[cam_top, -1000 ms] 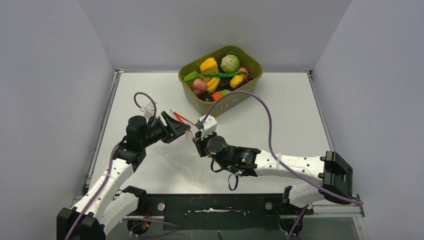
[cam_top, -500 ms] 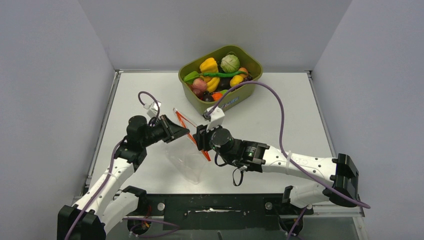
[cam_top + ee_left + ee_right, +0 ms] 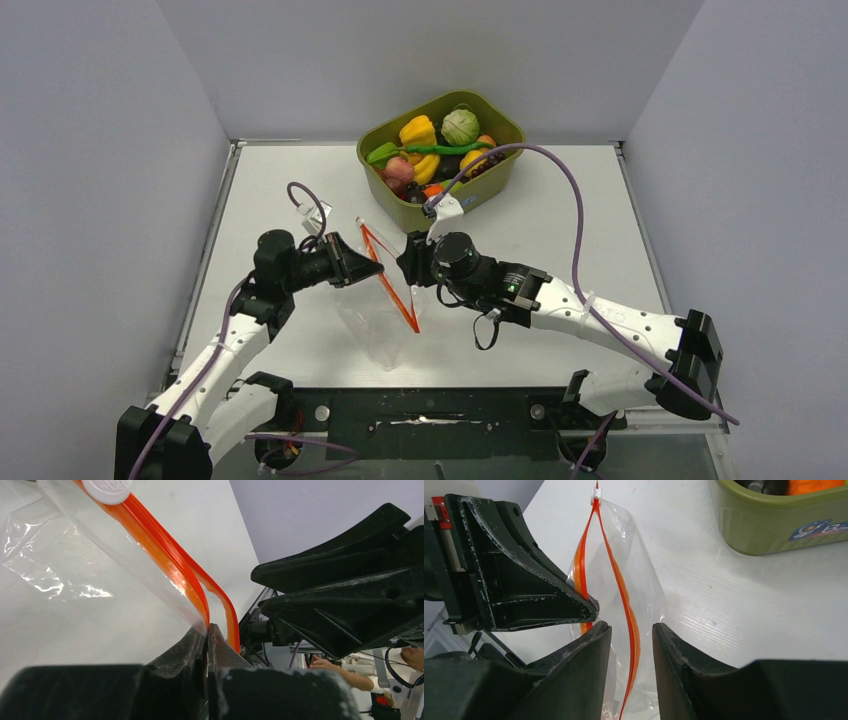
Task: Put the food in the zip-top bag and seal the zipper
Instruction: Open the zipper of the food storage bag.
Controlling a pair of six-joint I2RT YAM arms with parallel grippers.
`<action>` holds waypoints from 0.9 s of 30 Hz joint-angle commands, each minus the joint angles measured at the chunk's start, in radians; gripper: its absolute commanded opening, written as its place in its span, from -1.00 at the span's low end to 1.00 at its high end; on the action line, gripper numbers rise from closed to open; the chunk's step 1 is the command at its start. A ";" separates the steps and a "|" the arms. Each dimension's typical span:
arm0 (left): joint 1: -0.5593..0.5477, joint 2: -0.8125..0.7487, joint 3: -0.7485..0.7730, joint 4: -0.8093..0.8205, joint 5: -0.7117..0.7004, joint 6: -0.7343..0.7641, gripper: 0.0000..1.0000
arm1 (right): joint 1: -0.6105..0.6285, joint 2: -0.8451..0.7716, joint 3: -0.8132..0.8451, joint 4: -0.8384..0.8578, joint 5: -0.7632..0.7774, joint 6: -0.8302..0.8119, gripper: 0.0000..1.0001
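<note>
now | l tool [image 3: 207, 630] just clamped zipper [image 3: 172, 570] lip | r tool [image 3: 631, 627] eased half-open astride other lip | bag [image 3: 375, 325] mouth gapes, food [image 3: 440, 148] next

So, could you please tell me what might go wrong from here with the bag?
1. The left end effector pinches the bag only by a thin edge at the zipper; it could slip free when pulled.
2. The right end effector is open around the other lip; closing off-centre could miss it.
3. The food sits in the tub, so nothing weighs the bag down.
</note>
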 commanded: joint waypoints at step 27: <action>-0.004 0.056 0.048 0.030 0.117 0.064 -1.00 | -0.076 -0.046 -0.051 0.012 0.026 0.004 -1.00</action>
